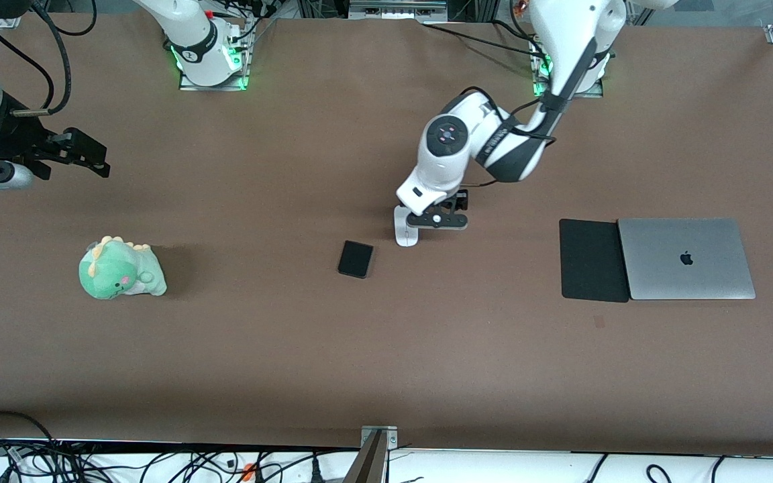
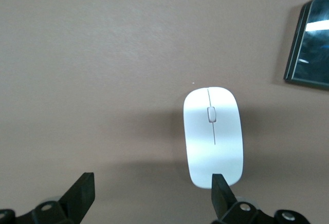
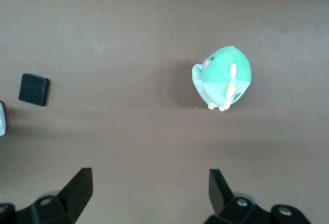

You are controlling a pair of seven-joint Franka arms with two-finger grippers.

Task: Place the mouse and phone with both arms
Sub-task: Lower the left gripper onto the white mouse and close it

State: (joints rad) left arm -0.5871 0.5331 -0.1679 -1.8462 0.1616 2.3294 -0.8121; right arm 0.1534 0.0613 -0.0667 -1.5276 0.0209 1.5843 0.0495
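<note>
The white mouse (image 1: 404, 233) lies mid-table; it also shows in the left wrist view (image 2: 213, 134). My left gripper (image 1: 437, 219) is low over the table just beside the mouse, toward the left arm's end. It (image 2: 152, 193) is open and empty, and one fingertip (image 2: 222, 193) overlaps the mouse's end. The black phone (image 1: 355, 259) lies flat close to the mouse, nearer the front camera, and shows in the left wrist view (image 2: 310, 44) and the right wrist view (image 3: 34, 89). My right gripper (image 1: 91, 157) waits, open and empty (image 3: 149, 190), high over the right arm's end of the table.
A green dinosaur plush (image 1: 120, 270) sits toward the right arm's end and shows in the right wrist view (image 3: 223, 77). A silver laptop (image 1: 686, 258) lies shut toward the left arm's end, with a thin black mat (image 1: 591, 260) beside it.
</note>
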